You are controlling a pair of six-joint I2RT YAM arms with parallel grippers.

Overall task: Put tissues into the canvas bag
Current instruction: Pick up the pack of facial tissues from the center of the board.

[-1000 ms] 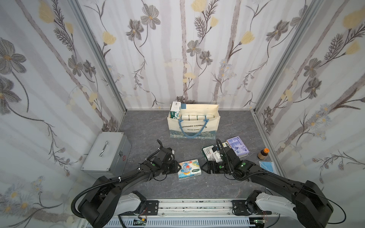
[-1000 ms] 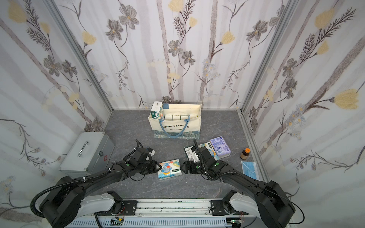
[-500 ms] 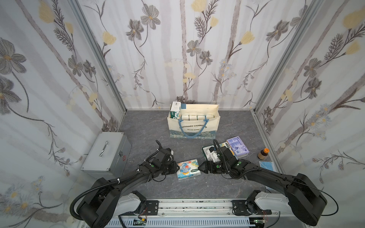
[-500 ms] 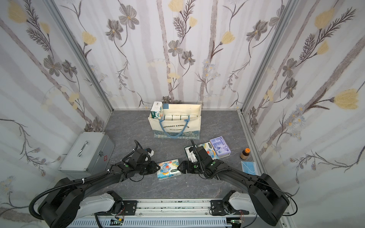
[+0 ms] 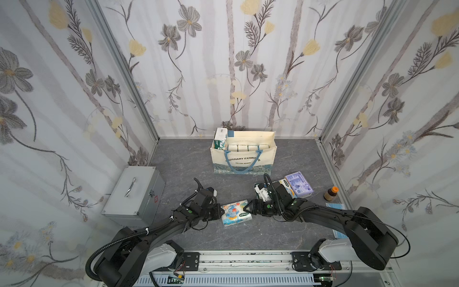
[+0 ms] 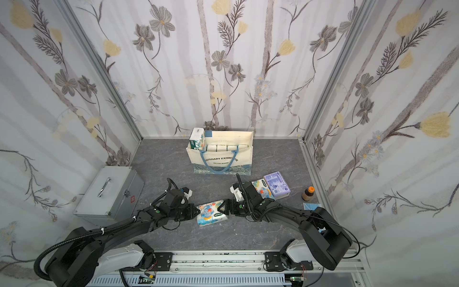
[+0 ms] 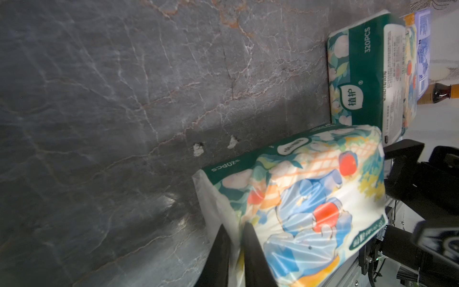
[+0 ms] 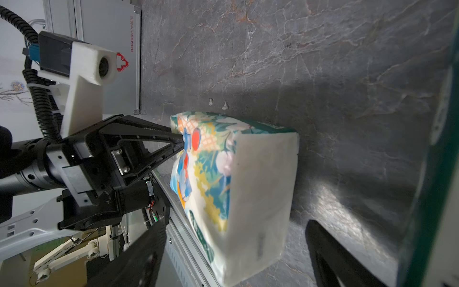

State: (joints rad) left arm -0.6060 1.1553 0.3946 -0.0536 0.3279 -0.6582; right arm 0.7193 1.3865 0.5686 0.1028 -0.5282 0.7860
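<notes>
A tissue pack with a blue cartoon print [image 5: 236, 213] [image 6: 211, 214] lies on the grey floor between both arms. My left gripper [image 5: 220, 212] [image 7: 236, 232] is shut on the thin wrapper flap at the pack's left end, as the right wrist view also shows [image 8: 182, 144]. My right gripper [image 5: 247, 210] [image 8: 234, 223] is open, one finger on each side of the pack's white right end, with gaps showing. The canvas bag [image 5: 265, 159] [image 6: 242, 159] stands upright at the back with several white packs and an upright green pack [image 5: 220, 139] inside. More tissues, a lavender pack [image 5: 298, 184] and a green one [image 7: 360, 74], lie behind my right arm.
A silver metal case [image 5: 134, 193] sits at the left, close to my left arm. A small brown bottle [image 5: 331, 194] and a flat blue mask packet [image 5: 335, 206] lie by the right wall. The aluminium rail [image 5: 243, 258] runs along the front edge.
My left gripper has shut on the pack's wrapper flap. My right gripper has moved left and now straddles the pack's right end, still open.
</notes>
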